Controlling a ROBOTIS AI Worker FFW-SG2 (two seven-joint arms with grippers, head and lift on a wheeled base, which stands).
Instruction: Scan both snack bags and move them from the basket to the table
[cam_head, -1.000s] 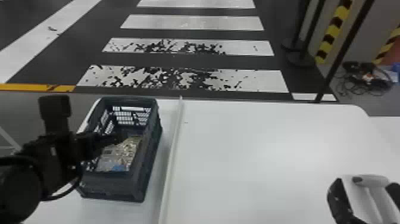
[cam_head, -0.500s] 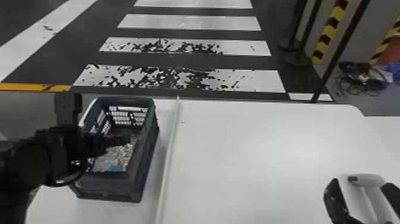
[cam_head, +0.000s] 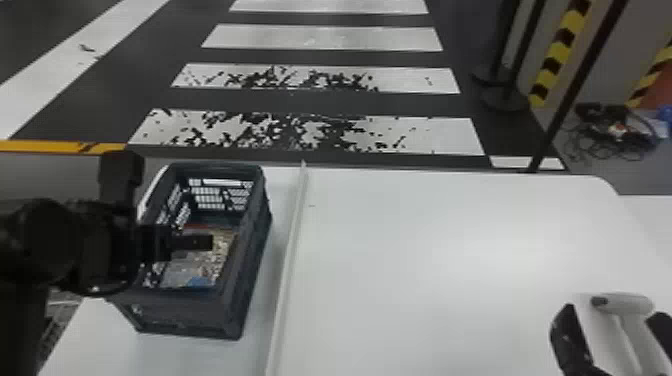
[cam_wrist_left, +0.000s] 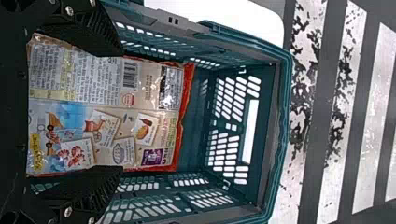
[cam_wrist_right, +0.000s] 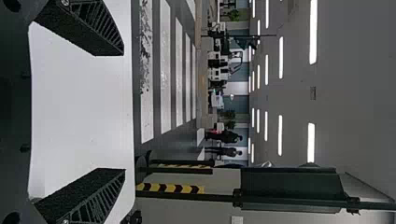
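Left hand: spread, over the basket at the left of the worktop. Snack bag lies in the basket, printed side up, between the two fingers in the wrist view; can't tell if they touch it. Right hand: spread, near right of worktop. Handheld scanner sits between its fingers in the head view, contact unclear. Long white strip just right of the basket.

Left arm, left of the basket: black, apparently rounded housing; thin black cable looped below. Left fingers, over the basket: black, ribbed wedges; silver screws at bases. Right fingers, well right of the basket: black, ribbed, rough-faced.
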